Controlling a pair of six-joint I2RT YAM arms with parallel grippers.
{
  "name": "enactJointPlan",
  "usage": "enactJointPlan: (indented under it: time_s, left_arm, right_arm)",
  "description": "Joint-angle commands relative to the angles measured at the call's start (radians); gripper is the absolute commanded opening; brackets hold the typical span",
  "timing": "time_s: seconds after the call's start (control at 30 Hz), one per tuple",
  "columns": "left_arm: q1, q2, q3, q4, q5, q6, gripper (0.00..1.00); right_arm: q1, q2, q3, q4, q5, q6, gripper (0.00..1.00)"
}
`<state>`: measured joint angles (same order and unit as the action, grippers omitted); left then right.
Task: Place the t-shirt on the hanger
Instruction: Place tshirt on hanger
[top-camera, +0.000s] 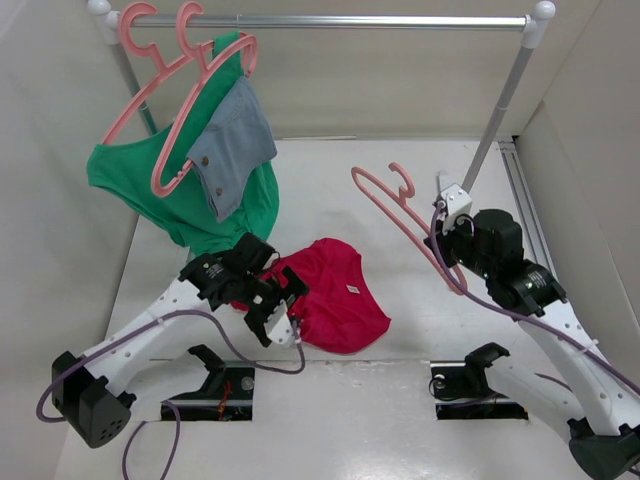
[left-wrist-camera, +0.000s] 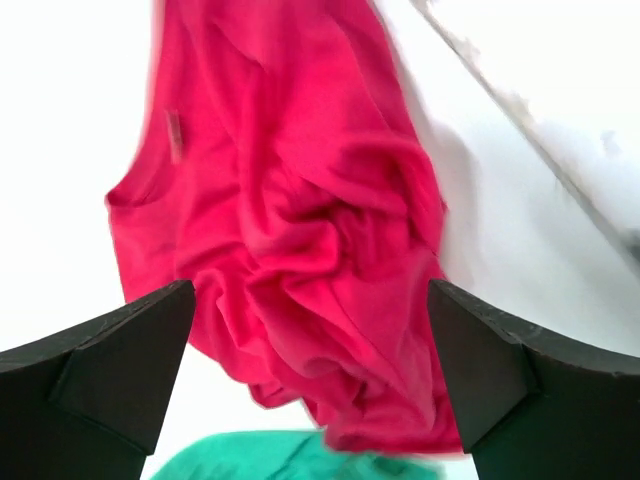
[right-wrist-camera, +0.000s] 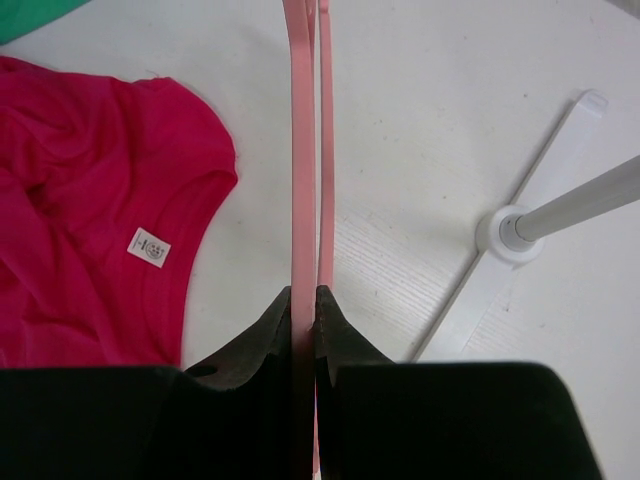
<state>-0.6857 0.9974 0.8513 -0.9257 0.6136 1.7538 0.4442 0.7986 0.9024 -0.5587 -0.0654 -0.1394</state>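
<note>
Top external: the t-shirt (top-camera: 335, 295) lies crumpled on the table (top-camera: 420, 330), centre-near, with the left gripper (top-camera: 272, 305) at its left edge. The right gripper (top-camera: 440, 235) holds the hanger (top-camera: 395, 205) to the right of the t-shirt. Left wrist: fingers (left-wrist-camera: 110, 370) wide apart, nothing held, red cloth beyond them. Right wrist: jaws clamped on the hanger's pink bar. Step, as judged: securing the t-shirt. The next move needs a pinch near the neck opening.

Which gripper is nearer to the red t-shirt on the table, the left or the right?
Left. The left gripper is open right over the t-shirt, at its bunched edge. The right gripper, shut on the pink hanger, stands apart from it on the right side.
</note>
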Motion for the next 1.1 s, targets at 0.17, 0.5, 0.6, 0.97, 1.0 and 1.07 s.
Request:
enactJointPlan:
  time_s: [0.17,0.5,0.6,0.97,1.0,1.07]
  left_arm:
    - [0.002,0.122,0.055,0.761,0.045,-0.994,0.95]
    - [-0.155,0.501,0.219,0.878,-0.472,-1.520,0.57]
    - [-0.179,0.584,0.229,0.915,-0.572,-1.561,0.57]
    - [-0.213,0.803,0.313,0.926,-0.811,-1.605,0.53]
    - [-0.213,0.804,0.313,0.926,-0.802,-1.605,0.52]
    - [-0.222,0.817,0.313,0.926,-0.802,-1.605,0.49]
  right_arm:
    - [-0.009,0.000,0.042,0.054,-0.014,-0.008,0.00]
    - [-0.027,-0.025,0.021,0.036,0.099,0.101,0.00]
    - [-0.036,-0.035,0.012,0.025,0.110,0.101,0.00]
    - [-0.036,-0.064,-0.008,0.025,0.081,0.101,0.00]
    - [-0.036,-0.064,-0.008,0.025,0.081,0.101,0.00]
    - [-0.036,-0.064,-0.008,0.025,0.081,0.101,0.00]
